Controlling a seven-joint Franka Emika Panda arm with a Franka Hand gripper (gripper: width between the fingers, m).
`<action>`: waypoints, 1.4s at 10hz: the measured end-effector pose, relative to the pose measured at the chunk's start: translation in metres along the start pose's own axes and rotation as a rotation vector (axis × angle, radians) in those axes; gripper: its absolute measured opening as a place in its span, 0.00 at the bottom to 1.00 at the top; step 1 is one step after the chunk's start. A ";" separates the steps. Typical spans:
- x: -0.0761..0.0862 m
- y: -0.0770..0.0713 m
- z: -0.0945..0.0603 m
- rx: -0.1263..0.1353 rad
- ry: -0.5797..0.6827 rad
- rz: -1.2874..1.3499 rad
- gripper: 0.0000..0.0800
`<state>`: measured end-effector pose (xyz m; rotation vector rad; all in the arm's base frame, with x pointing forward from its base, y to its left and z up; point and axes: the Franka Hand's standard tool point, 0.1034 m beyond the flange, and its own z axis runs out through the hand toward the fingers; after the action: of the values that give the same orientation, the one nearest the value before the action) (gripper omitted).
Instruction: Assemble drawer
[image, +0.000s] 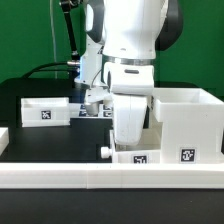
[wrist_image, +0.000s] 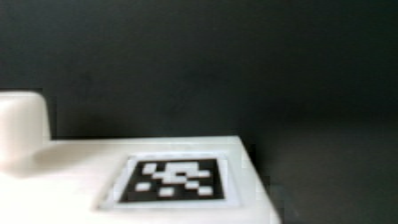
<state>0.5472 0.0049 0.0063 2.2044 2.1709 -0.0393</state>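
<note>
The large cube-shaped drawer casing stands on the black table at the exterior view's right, its tag facing front. One shallow tray lies at the left. A second tray with a tag lies low in front, beside the casing. My gripper reaches down into this second tray, and the hand hides its fingers. In the wrist view the tray's flat white face and tag fill the near part very close up, with a round white knob beside them. No finger shows there.
A long low white border bar runs along the front, and another bar end sits at the left edge. The marker board lies behind the arm. Black cables hang at the back left.
</note>
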 end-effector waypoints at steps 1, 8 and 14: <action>0.000 0.000 0.000 0.001 0.000 0.000 0.18; -0.010 0.004 -0.023 0.027 -0.022 0.005 0.80; -0.057 0.005 -0.064 0.056 -0.059 -0.065 0.81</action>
<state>0.5506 -0.0491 0.0729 2.1314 2.2356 -0.1671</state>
